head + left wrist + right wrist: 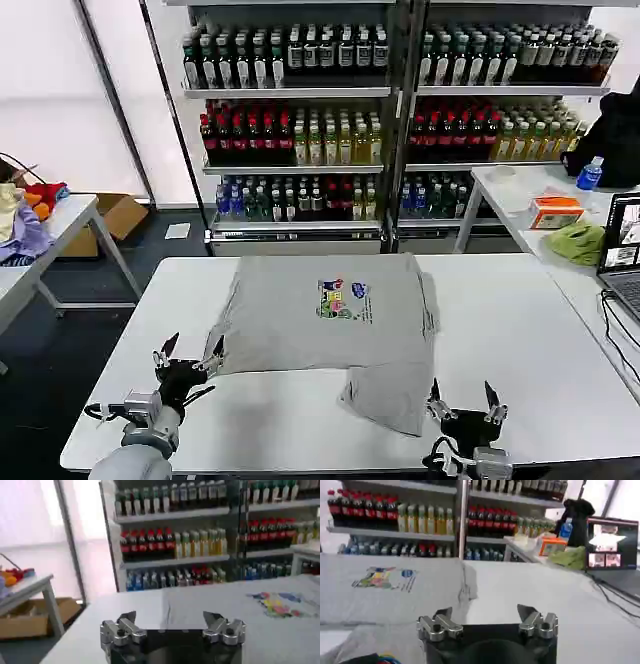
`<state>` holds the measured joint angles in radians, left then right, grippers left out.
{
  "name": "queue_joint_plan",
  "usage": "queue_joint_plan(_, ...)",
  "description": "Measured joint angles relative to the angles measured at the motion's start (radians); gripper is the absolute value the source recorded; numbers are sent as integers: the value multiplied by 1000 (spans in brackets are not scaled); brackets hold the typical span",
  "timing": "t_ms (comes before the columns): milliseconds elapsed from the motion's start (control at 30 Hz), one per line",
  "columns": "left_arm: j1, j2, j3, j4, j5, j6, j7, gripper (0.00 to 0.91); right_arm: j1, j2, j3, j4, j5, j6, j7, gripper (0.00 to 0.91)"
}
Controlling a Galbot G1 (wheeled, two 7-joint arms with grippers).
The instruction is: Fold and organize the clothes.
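A light grey shirt lies spread across the middle of the white tabletop, its small multicoloured chest print facing up. Its near right sleeve lies spread out flat and reaches toward the front edge of the tabletop.

The left gripper hovers at the near left of the tabletop, just beside the near corner of the shirt's hem, its fingers spread wide apart with nothing between them. The right gripper sits low at the near right, just past the flat sleeve, its fingers equally wide open and empty.

Behind the tabletop stand shelves of bottled drinks. A side table at the right carries a lime-green cloth and an orange box, with a laptop at the edge.
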<state>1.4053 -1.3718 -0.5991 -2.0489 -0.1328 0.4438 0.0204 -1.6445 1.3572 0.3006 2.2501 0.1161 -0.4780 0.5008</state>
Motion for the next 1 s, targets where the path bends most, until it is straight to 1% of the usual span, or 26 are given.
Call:
queue_joint_plan(467,-8,25,1,57,0,50,3,907,37,38,-92,-33,-31,-58,46,907)
queue_joint_plan(700,-1,21,1,60,-22,59,3,907,30,38,-117,-53,-43,-61,61,907)
queue_joint_plan(1000,-6,14,0,87,-38,60,3,907,22,52,-140,-79,-52,-51,66,907)
